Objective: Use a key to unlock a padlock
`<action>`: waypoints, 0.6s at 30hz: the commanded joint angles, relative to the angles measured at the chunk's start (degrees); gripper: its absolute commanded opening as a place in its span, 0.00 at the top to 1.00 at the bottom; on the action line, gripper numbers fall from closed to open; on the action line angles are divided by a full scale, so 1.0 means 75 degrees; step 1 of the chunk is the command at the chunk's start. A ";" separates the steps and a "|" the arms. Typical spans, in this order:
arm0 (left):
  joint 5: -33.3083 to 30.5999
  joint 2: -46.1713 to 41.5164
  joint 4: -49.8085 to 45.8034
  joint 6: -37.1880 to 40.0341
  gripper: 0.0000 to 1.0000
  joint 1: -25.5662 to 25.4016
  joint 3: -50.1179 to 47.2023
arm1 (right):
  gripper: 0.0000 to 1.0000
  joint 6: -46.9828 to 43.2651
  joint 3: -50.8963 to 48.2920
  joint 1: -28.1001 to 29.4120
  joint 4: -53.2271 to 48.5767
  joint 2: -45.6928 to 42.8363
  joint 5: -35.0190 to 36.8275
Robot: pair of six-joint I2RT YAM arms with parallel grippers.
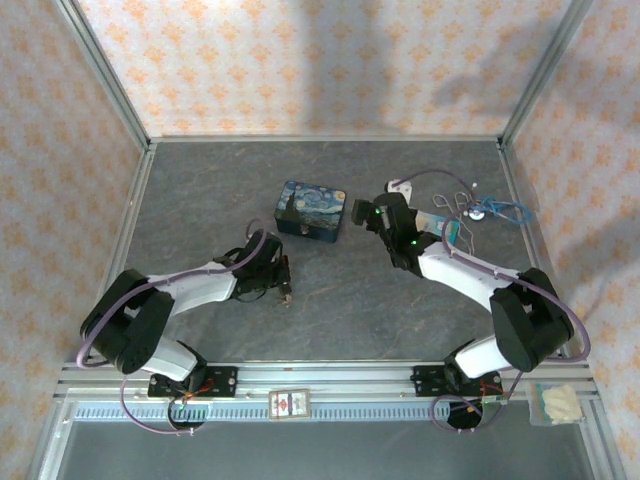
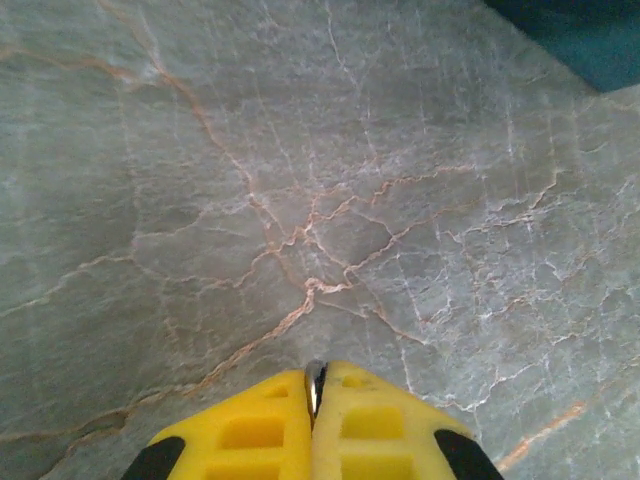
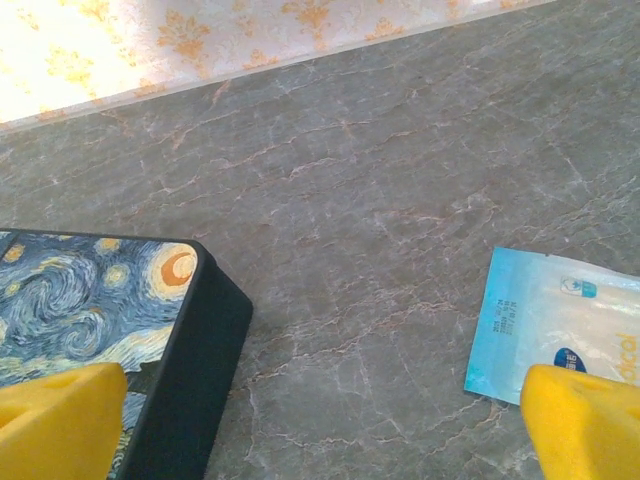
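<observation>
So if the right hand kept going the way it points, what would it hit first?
Probably the bare grey tabletop. The open right hand aims into the gap between the blue painted tin and the pale blue sachet, so it should pass between them, though depth is unclear.

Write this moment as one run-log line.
left gripper: shut on thin metal sliver | right gripper: open, beside painted tin

The key (image 2: 315,386) appeared as a thin, silvery metal sliver, seen edge-on and upright. It was clamped between the closed yellow fingers of the left gripper (image 2: 314,372). Only its tip protruded, over the table (image 2: 300,200). Finer detail could not be resolved.
</observation>
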 commanded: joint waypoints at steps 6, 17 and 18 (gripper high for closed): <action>-0.0087 0.0517 0.0127 0.0248 0.68 -0.0067 0.0487 | 0.00 -0.0772 -0.0527 -0.0064 0.0113 -0.0574 0.1014; -0.2080 -0.0729 -0.0386 0.0925 0.37 0.0271 0.1051 | 0.00 -0.1913 -0.1287 -0.1707 0.0940 -0.0802 0.1067; -0.2331 -0.0848 -0.0306 0.1215 0.35 0.0397 0.1113 | 0.00 -0.1941 -0.1393 -0.1961 0.1120 -0.0828 0.0900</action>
